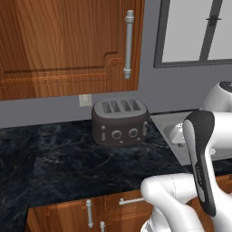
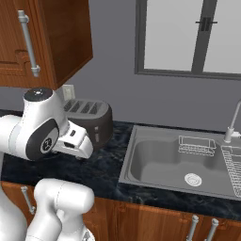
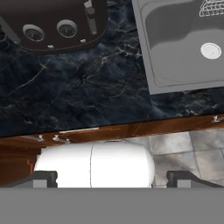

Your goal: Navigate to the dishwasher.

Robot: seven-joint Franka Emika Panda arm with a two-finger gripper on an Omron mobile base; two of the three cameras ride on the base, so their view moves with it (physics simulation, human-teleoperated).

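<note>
Dark counter; toaster partly behind arm; gripper tips apart, empty.

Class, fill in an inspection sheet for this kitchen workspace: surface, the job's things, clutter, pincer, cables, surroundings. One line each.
Surface: dark marbled countertop, bare in front of the toaster.
Job's things: dishwasher, nothing seen.
Clutter: dark four-slot toaster standing left of the steel sink; wire rack hanging inside the sink.
Pincer: pincer open, holding nothing, above the counter's front edge.
Cables: nothing seen.
Surroundings: wooden upper cabinet, window, faucet, wall outlet, lower cabinet doors.
</note>
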